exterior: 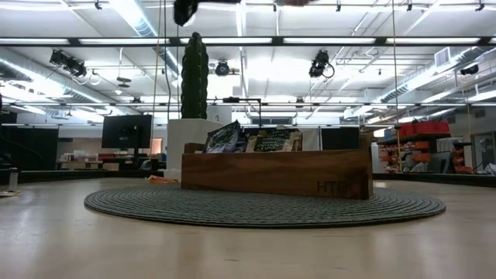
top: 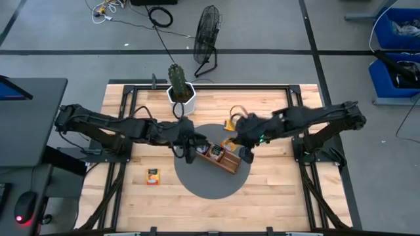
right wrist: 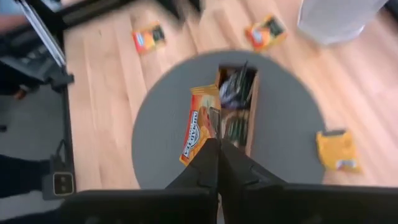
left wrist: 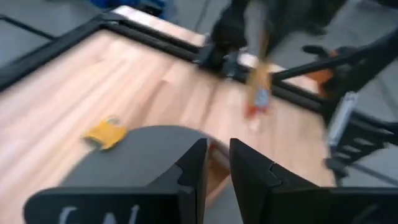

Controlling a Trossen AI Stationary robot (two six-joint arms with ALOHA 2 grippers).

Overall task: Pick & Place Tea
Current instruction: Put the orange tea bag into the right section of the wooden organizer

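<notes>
Right tool (right wrist: 217,146) clenched on flat orange tea packet (right wrist: 200,126) above brown wooden divided tray (right wrist: 252,127); lower squarely into a compartment. Left tool (left wrist: 217,165) slightly parted, empty.

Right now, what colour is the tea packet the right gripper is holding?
Orange, with darker print. The right gripper pinches the tea packet above the tray; the right wrist view shows it best.

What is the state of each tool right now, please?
Left tool: slightly open, holding nothing.
Right tool: shut on an orange tea packet, above the wooden tray.
</notes>
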